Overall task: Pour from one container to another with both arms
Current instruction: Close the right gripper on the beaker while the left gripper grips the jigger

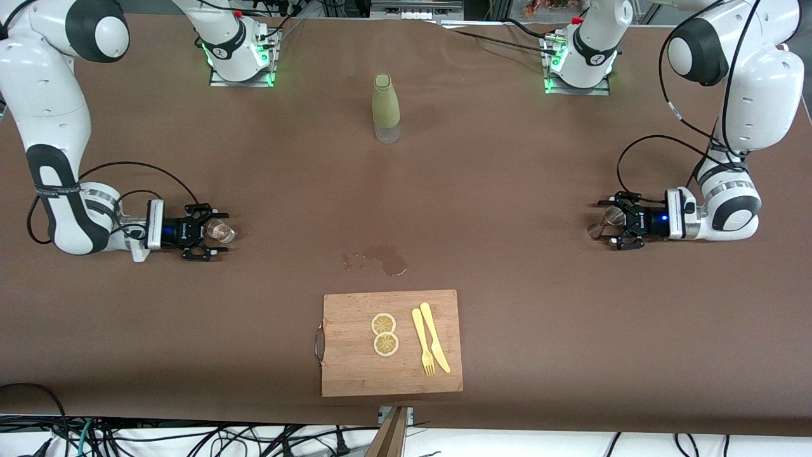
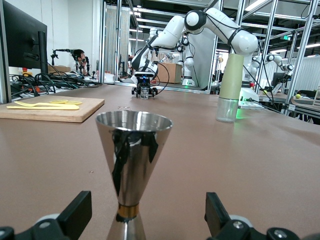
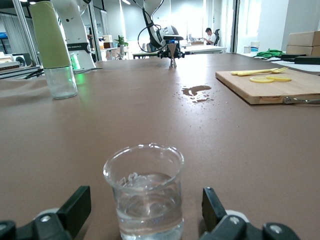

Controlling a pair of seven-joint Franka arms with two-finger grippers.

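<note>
I see a brown table (image 1: 507, 190) with both arms low over it, one at each end. From the table centre in the front view, the left arm (image 1: 748, 95) reaches down to about 3 o'clock and the right arm (image 1: 51, 127) to about 9 o'clock.

The wooden cutting board (image 1: 392, 362) lies at 6 o'clock, nearest the front camera, carrying two lemon slices (image 1: 384, 334) beside a yellow fork (image 1: 422, 343) and a yellow knife (image 1: 435, 336). A green-sleeved bottle (image 1: 386, 108) with a clear base stands upright at 12 o'clock, between the two arm bases. Between bottle and board a small wet spill (image 1: 384, 259) marks the cloth.

The left gripper (image 1: 610, 223) sits low at the table's left-arm end with its fingers (image 2: 75, 215) spread apart on either side of a metal jigger (image 2: 132, 165); the jigger stands upright on the table and I see clear gaps between it and each finger.

The right gripper (image 1: 212, 233) sits low at the right-arm end, its fingers (image 3: 75, 210) likewise apart around a small glass beaker (image 3: 145, 192). The beaker stands upright, roughly half full of clear liquid, and is not touched by either finger.
</note>
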